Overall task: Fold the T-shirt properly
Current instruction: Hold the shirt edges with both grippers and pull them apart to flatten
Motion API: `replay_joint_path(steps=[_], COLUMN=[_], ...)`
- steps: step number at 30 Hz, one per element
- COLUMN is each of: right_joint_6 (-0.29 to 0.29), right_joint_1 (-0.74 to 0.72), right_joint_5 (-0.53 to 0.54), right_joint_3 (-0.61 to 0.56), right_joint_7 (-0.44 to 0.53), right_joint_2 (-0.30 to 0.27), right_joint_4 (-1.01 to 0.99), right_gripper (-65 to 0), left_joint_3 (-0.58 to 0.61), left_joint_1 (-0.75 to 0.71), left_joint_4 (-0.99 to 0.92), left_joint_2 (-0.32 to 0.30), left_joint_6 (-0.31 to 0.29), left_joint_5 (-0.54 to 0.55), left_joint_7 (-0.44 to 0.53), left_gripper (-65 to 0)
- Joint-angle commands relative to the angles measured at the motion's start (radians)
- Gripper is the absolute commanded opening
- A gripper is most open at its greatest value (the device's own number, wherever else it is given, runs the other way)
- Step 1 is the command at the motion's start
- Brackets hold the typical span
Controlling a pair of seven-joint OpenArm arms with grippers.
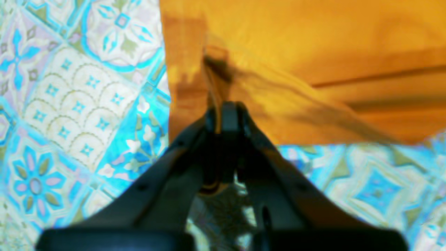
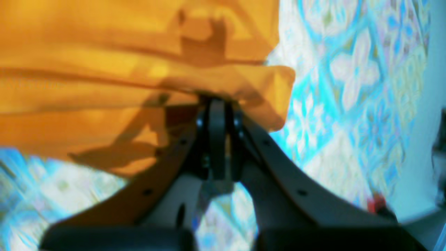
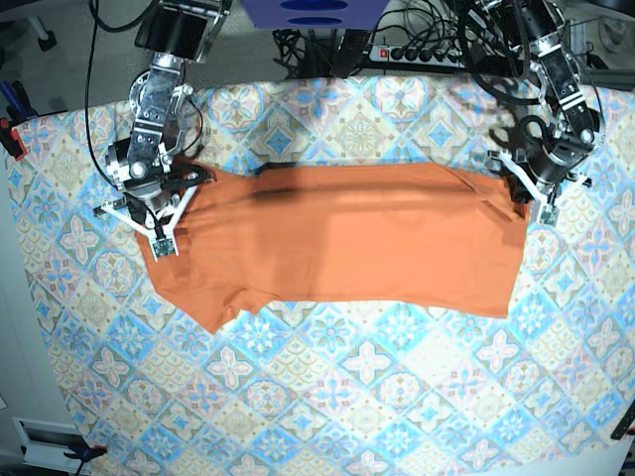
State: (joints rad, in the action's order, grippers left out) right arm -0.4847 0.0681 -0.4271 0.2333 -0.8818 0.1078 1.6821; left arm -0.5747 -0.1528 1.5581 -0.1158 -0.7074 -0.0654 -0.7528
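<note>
From where I stand, the table is covered w/ a blue-pink-cream tile-patterned cloth [image 3: 377,397], and the T-shirt [image 3: 347,243] lies stretched across its upper-middle part, orange, plain, running nearly the full width between the two arms.

Far left of the base view: the right end effector [image 3: 189,180] sits at the shirt's upper-left corner, next to the short sleeve that angles down toward the near-left. Its jaws are pressed together on the fabric; in the right wrist view the right end effector [image 2: 217,104] has a fold of the T-shirt [image 2: 104,69] bunched right at the tips, the cloth lifted a bit and throwing shadows on the layers under it. Patterned cloth [image 2: 348,87] shows beside it on that view's right.

Middle: the shirt's top edge looks doubled over, w/ a dark shadow line along it. The lower hem runs roughly straight, a small notch near the left sleeve.

Far right of the base view: the left end effector [image 3: 518,188] is at the shirt's upper-right corner, jaws likewise clamped tight. In the left wrist view the left end effector [image 1: 224,108] pinches a ridge of the T-shirt [image 1: 331,42], creases fanning out from the tips; patterned cloth [image 1: 76,97] fills that view's left side and lower right.
</note>
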Motion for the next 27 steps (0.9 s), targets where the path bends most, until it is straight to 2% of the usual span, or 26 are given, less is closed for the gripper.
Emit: replay_joint_path(steps=[1,5,9,11,17,19,23,27], right_joint_6=[0.007,0.007,0.007,0.007,0.007,0.007,0.007,0.007], right_joint_1=[-0.001,-0.003,-0.011,-0.035,-0.05,-0.05,-0.075,-0.078], right_joint_5=[-0.005,-0.005,-0.005,-0.005,-0.005,-0.005,-0.005,-0.005], right_joint_3=[-0.002,-0.002,-0.004,-0.005,-0.005,-0.005,-0.022,-0.016], right_joint_7=[0.0,0.009,0.011,0.002,0.008,0.008,0.008,0.019], right_joint_2=[-0.003,-0.004,-0.004,-0.004,-0.007,-0.007,-0.009,-0.009], right_joint_4=[-0.007,-0.049,-0.052,-0.058,-0.099,-0.098,-0.093,-0.044], right_gripper=[-64.3,-64.1,-63.8,-62.5,-49.2,-46.6,-41.2,-38.6], left_joint_3=[-0.001,-0.001,-0.001,-0.001,-0.001,-0.001,-0.001,-0.009], left_joint_1=[0.031,0.075,0.112,0.123,0.129,0.129,0.129,0.134], left_joint_4=[0.003,-0.035,-0.058,-0.06,-0.06,-0.06,-0.06,-0.052], left_joint_2=[0.0,0.017,0.018,0.018,0.018,0.018,0.018,0.015], left_joint_6=[0.009,0.009,0.009,0.009,0.009,0.009,0.009,0.009], left_joint_5=[-0.017,-0.101,-0.124,-0.124,-0.124,-0.124,-0.124,-0.113], left_joint_7=[0.02,0.028,0.025,0.022,0.025,0.028,0.029,0.031], left_gripper=[-65.0,-65.0,-64.2,-60.2,-39.0,-34.4,-28.9,-28.9])
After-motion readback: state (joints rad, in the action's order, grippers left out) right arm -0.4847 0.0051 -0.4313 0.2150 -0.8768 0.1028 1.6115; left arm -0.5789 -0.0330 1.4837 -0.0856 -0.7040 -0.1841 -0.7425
